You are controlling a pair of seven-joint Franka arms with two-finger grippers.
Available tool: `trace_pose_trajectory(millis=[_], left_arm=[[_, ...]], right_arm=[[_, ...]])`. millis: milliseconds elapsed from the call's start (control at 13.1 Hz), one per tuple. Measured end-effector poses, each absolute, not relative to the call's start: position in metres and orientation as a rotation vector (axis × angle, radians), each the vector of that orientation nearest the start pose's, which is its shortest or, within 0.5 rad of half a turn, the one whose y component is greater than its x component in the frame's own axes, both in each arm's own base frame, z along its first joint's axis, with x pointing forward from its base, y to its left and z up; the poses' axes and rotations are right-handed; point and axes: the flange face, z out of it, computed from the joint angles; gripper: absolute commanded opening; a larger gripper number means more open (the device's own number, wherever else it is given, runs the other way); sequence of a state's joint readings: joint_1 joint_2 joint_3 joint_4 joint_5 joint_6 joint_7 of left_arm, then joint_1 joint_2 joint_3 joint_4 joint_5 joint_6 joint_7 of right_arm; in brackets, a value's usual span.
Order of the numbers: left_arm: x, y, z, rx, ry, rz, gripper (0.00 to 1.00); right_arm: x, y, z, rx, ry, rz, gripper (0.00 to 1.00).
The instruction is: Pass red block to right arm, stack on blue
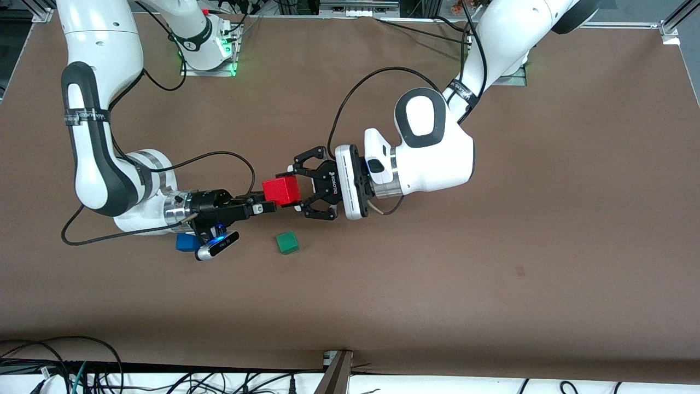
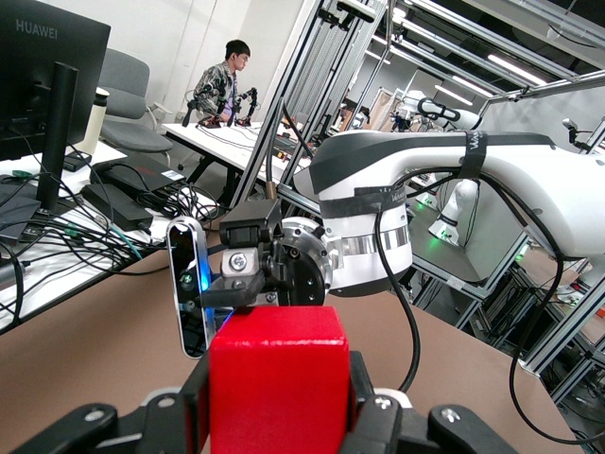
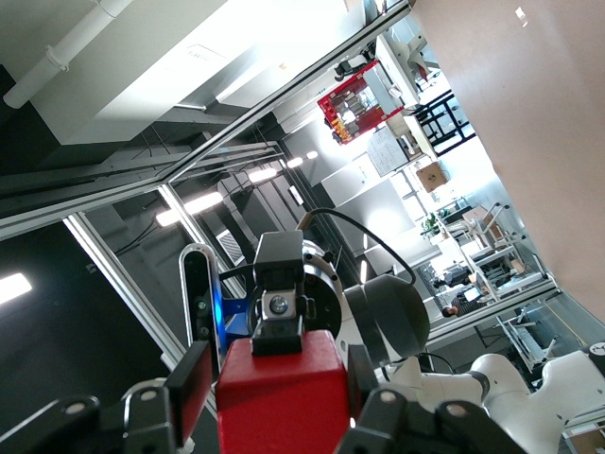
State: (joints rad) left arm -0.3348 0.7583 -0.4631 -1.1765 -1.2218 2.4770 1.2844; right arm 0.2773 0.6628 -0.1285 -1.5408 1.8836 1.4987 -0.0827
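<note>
**Red block held between two tools above the brown surface**

Front view: two white arms and three cubes. The red block [image 1: 281, 190] hangs in the air between the tools, over the middle of the surface [image 1: 492, 273] and clear of it. The left tool [image 1: 299, 189], a black linked claw marked "ROBOTIQ", pinches the block from the left arm's side. The right tool [image 1: 272, 204], with slim straight black fingers, meets the block on its other face, but whether those fingers clamp it I cannot tell. The blue cube [image 1: 187, 242] lies on the surface under the right wrist, partly hidden by it. The green cube [image 1: 287, 242] lies just beside, toward the left arm's end, apart from the blue one. The surface is plain brown; cables run along its edge nearest the camera.

Left wrist view: the red block [image 2: 280, 378] sits between black claw fingers [image 2: 365, 378], facing the other arm's wrist. A monitor [image 2: 47, 66] reads "HUAWEI", and a person [image 2: 221, 85] sits at a desk.

Right wrist view: the red block [image 3: 282, 397] again, under ceiling lights and metal frames.
</note>
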Motion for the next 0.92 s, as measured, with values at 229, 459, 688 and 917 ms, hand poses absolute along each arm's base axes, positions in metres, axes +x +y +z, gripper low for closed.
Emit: trace_pose_trajectory(millis=[229,459,688,917], left_arm=[[0.6367,-0.4703,0.437,1.661,-0.918,0.852,0.0],[0.6359,-0.4715,0.4379,1.658,-0.92,0.852,0.0],[0.6353,-0.4726,0.4386,1.656,-0.92,0.852,0.0],[0.6334,-0.4768,0.4392,1.653,-0.921,0.854,0.0]], right_arm=[[0.673,0.2295,0.3454,-1.331,0.334,0.498,0.39],[0.6727,0.2283,0.3461,-1.329,0.328,0.501,0.31],[0.6726,0.2273,0.3466,-1.327,0.324,0.503,0.29],[0.6729,0.2222,0.3482,-1.332,0.31,0.508,0.28]])
